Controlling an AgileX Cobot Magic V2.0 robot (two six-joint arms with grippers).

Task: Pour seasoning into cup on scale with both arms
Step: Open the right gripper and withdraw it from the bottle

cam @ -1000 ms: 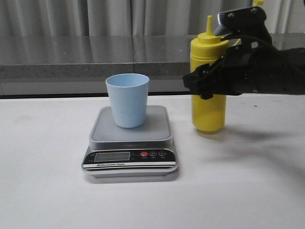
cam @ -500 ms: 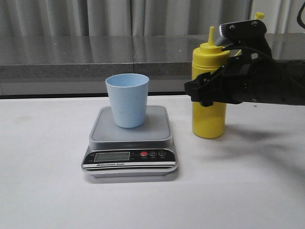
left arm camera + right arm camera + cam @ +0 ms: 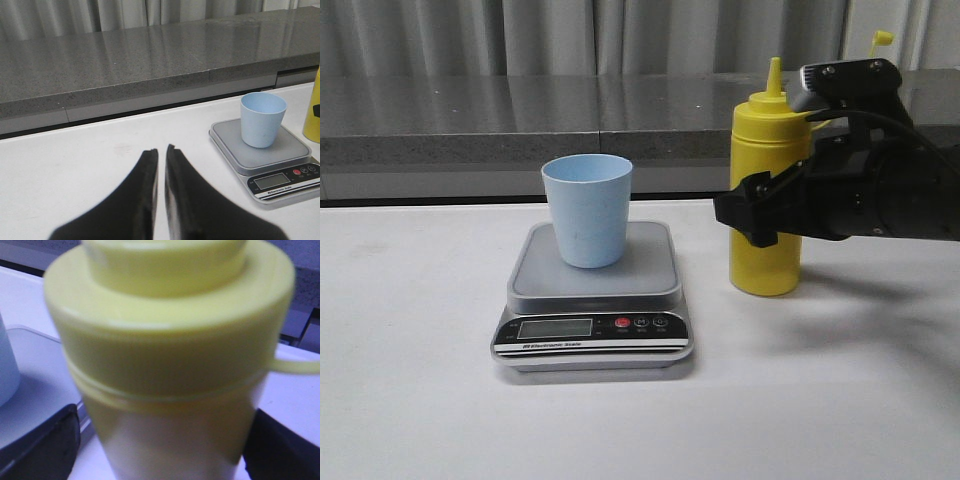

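The yellow seasoning bottle (image 3: 767,135) stands upright on the white table, right of the scale (image 3: 650,272), its cap (image 3: 883,38) hanging off on a tether. My right gripper (image 3: 758,212) surrounds the bottle's middle. In the right wrist view the bottle (image 3: 170,355) fills the frame between the fingers (image 3: 45,445); a gap shows beside one finger, so the jaws are open. The pale blue cup (image 3: 587,210) stands upright on the scale platform. My left gripper (image 3: 161,149) is shut and empty, high over the table left of the scale (image 3: 280,175) and cup (image 3: 263,119).
A grey stone ledge (image 3: 520,120) runs along the back of the table, with curtains behind it. The scale's display and buttons (image 3: 595,325) face the front. White tabletop (image 3: 420,400) lies to the left and front.
The bottle has come down from a slight lift and shifted a little right with my right gripper; it now rests on the table. Cup and scale have not moved.
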